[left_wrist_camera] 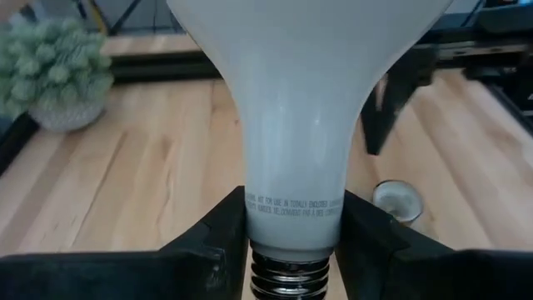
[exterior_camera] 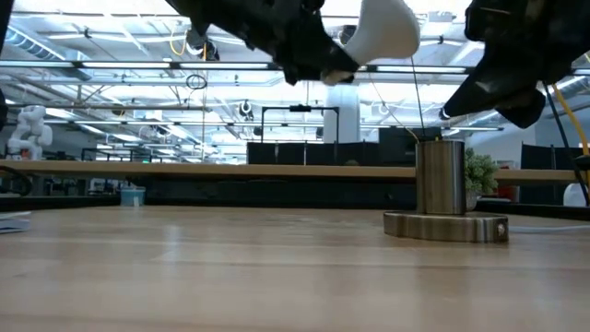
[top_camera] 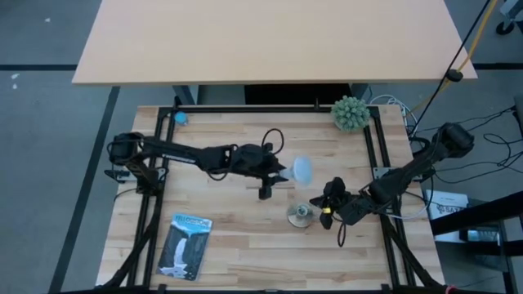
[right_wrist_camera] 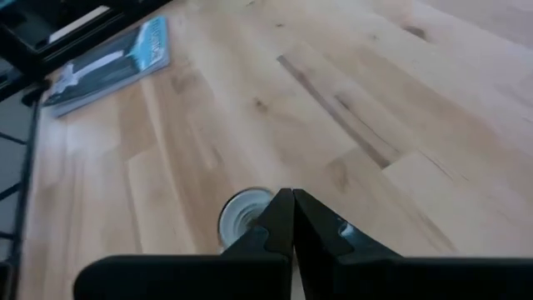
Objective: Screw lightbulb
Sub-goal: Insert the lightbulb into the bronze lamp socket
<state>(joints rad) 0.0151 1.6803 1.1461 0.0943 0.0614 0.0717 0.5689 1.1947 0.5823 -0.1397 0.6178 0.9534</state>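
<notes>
My left gripper [top_camera: 282, 171] reaches in from the table's left, shut on the white lightbulb [top_camera: 302, 169], which is high above the table in the low view [exterior_camera: 387, 28]. The socket [top_camera: 300, 215], a metal cylinder on a round flat base [exterior_camera: 445, 226], stands on the wood nearer the table's front edge than the bulb. My right gripper [top_camera: 329, 206] is shut and hovers just to the socket's right, above table height. In the right wrist view the socket [right_wrist_camera: 237, 215] shows beside the shut fingertips [right_wrist_camera: 291, 212]. My left gripper pinches the bulb's narrow pale neck [left_wrist_camera: 291, 208] between its two fingers [left_wrist_camera: 218, 237], just above the threaded metal cap [left_wrist_camera: 290, 279]. The fingers come from the table's left, slanting slightly down, and run along the bulb. The bulb is lifted clear, globe pointing toward the table's right.
A spiky green plant [top_camera: 350, 113] sits at the far right corner. A flat printed package [top_camera: 184, 245] lies near the front left. A small blue object [top_camera: 181, 118] is at the far left. Black frame rails [top_camera: 377, 155] border the tabletop.
</notes>
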